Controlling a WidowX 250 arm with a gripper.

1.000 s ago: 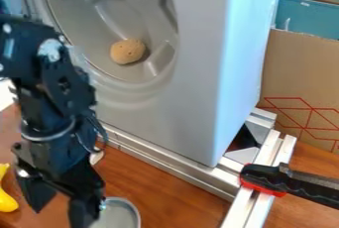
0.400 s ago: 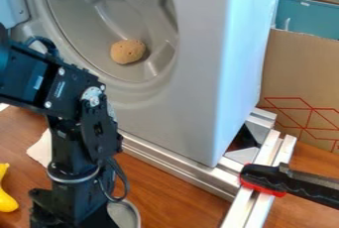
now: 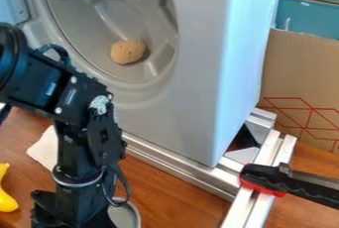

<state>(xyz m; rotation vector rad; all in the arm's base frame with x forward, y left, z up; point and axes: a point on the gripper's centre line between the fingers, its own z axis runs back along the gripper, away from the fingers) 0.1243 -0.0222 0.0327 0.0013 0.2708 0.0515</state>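
Observation:
The gripper (image 3: 69,212) hangs low at the bottom left of the camera view, its lower end cut off by the bottom edge. Just right of it, partly hidden behind it, is a grey metal bowl or lid (image 3: 126,215). A yellow object (image 3: 6,196) lies on the wooden table at the left edge, apart from the gripper. Behind the arm a white cloth (image 3: 45,148) lies on the table. A round brown object (image 3: 127,51) rests inside the grey drum of the washer-like machine.
The grey machine (image 3: 198,73) stands on metal rails (image 3: 179,166). A black and red clamp (image 3: 281,181) sits across the rails at the lower right. Behind them stands a cardboard sheet (image 3: 301,73). Wooden tabletop (image 3: 169,199) lies in front of the rails.
The gripper has moved down toward the bottom edge since the earliest frame, and the arm has shifted right, uncovering the white cloth. The brown and yellow objects have not moved.

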